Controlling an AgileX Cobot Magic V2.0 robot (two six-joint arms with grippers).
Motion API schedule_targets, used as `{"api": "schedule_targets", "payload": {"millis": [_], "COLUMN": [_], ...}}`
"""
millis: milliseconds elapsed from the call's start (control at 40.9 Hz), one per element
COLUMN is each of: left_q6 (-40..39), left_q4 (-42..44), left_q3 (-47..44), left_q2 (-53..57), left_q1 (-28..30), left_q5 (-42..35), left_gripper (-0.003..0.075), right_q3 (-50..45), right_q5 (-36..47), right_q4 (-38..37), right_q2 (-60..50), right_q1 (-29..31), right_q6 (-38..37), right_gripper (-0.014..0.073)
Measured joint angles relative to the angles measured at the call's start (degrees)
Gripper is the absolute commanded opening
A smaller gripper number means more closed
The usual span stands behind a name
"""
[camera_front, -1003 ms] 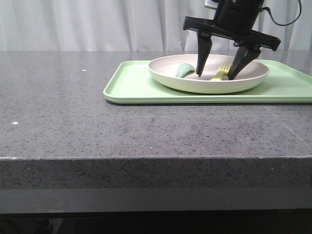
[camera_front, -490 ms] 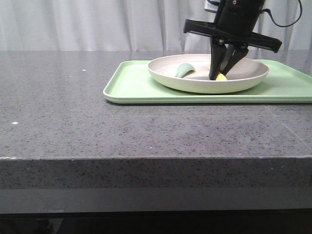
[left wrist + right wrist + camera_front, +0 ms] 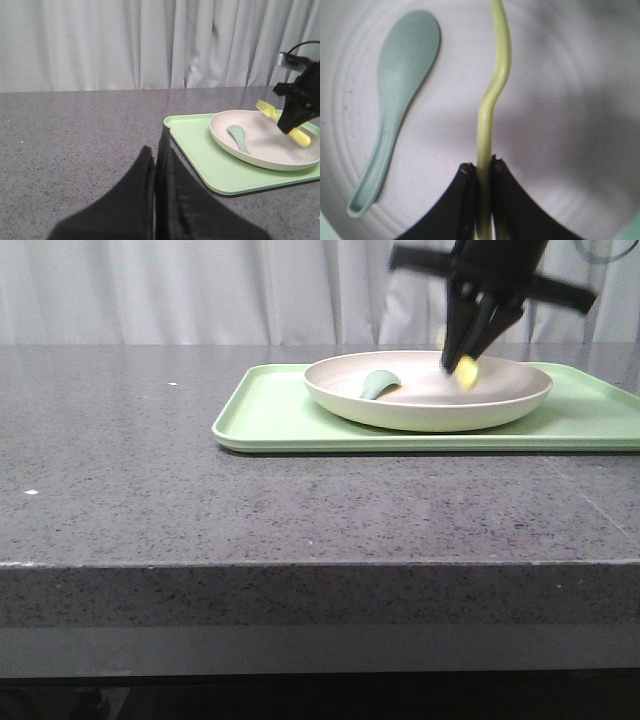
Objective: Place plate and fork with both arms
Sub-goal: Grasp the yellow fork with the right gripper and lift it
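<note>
While we look forward over the table, our right gripper (image 3: 468, 358) is clamped on the pale-yellow fork (image 3: 466, 370), holding it just above the plate (image 3: 428, 390), which sits on the green tray (image 3: 270, 415) at the far right of the grey table (image 3: 200, 500). A grey-green spoon (image 3: 378, 384) lies in the plate's left part.

From the left wrist, we see our left gripper (image 3: 155, 165) pressed together on nothing, high over the table and well left of the tray.

From the right wrist, our fingers (image 3: 465, 200) pinch the fork's handle above the plate, the spoon lying beside it.
</note>
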State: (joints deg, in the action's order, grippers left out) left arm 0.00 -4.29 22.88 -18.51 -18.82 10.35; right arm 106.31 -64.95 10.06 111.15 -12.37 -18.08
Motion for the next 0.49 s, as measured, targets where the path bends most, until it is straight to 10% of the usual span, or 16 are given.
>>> {"api": "schedule_targets", "payload": {"millis": [490], "left_q6": [0.0], "left_q4": [0.0], "left_q3": [0.0], "left_q2": [0.0], "left_q1": [0.0], "left_q5": [0.0], "left_gripper": [-0.0018], "right_q3": [-0.8], "right_q5": [-5.3], "right_q4": [-3.6], "right_q2": [-2.3], "right_q1": [12.6], "right_q6": [9.6], "right_gripper": [0.0015]}}
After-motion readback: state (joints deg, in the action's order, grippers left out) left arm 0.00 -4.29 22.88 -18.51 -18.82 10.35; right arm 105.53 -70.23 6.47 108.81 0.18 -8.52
